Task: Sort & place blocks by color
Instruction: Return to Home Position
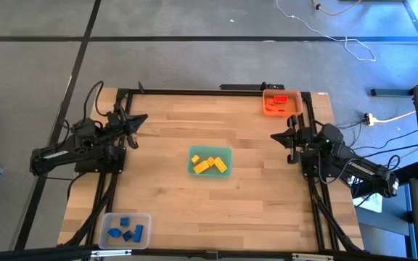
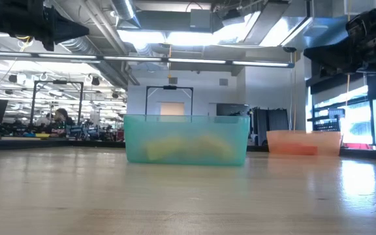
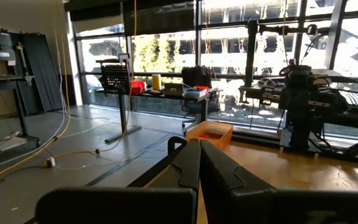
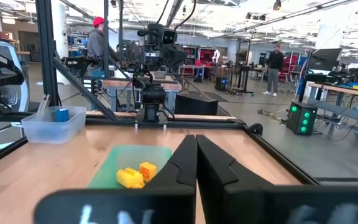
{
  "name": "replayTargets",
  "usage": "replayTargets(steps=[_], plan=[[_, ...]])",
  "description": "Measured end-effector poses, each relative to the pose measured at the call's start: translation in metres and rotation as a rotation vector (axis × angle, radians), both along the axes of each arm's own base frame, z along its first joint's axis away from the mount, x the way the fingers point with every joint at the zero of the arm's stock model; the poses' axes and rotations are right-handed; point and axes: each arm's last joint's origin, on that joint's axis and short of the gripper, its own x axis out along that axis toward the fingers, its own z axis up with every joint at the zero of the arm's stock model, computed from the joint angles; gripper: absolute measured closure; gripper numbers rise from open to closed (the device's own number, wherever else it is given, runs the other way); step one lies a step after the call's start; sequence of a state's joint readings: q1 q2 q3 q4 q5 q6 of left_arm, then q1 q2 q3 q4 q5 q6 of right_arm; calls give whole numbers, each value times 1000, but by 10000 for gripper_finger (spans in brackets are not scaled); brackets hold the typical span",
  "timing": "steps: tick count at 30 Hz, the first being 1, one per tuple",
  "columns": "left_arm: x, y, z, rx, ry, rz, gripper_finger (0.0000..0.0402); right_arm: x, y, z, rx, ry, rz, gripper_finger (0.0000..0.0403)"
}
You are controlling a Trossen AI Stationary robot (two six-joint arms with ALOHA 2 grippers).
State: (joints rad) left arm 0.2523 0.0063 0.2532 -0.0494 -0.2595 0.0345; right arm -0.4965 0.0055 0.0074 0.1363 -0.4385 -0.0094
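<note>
Yellow blocks [image 1: 209,164] lie in the green tray [image 1: 192,154] at the table's middle; they show again as yellow blocks [image 4: 135,174] in the right wrist view. Orange-red blocks [image 1: 276,104] sit in the orange tray [image 1: 297,101] at the far right corner. Blue blocks [image 1: 127,230] rest in the clear tray [image 1: 107,220] at the near left corner. My left gripper [image 1: 141,119] hangs shut above the table's left edge, fingers [image 3: 188,163] together. My right gripper [image 1: 276,135] hangs shut above the right edge, fingers [image 4: 185,163] together. Both hold nothing.
A black frame [image 1: 194,91] runs round the wooden table. Bare wood lies between the trays. In the low view the green tray [image 2: 187,138] stands mid-table and the orange tray [image 2: 303,141] farther right. People [image 4: 276,61] stand in the room beyond.
</note>
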Motion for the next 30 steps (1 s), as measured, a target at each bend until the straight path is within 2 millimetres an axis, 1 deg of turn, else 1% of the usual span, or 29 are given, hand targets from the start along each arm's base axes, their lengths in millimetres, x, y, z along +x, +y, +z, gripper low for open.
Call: replayTargets(steps=[11, 18, 22, 24, 30], plan=[[1, 0, -3, 3, 9, -18, 401, 0, 0, 0, 5, -1, 1, 403], [11, 2, -28, -42, 53, -24, 401, 0, 0, 0, 32, -2, 7, 402], [19, 3, -45, -14, -7, -65, 401, 0, 0, 0, 31, -2, 5, 402], [22, 3, -57, -7, -22, -81, 401, 0, 0, 0, 31, -2, 5, 402], [23, 3, -58, -3, 5, -112, 401, 0, 0, 0, 30, -3, 4, 402]])
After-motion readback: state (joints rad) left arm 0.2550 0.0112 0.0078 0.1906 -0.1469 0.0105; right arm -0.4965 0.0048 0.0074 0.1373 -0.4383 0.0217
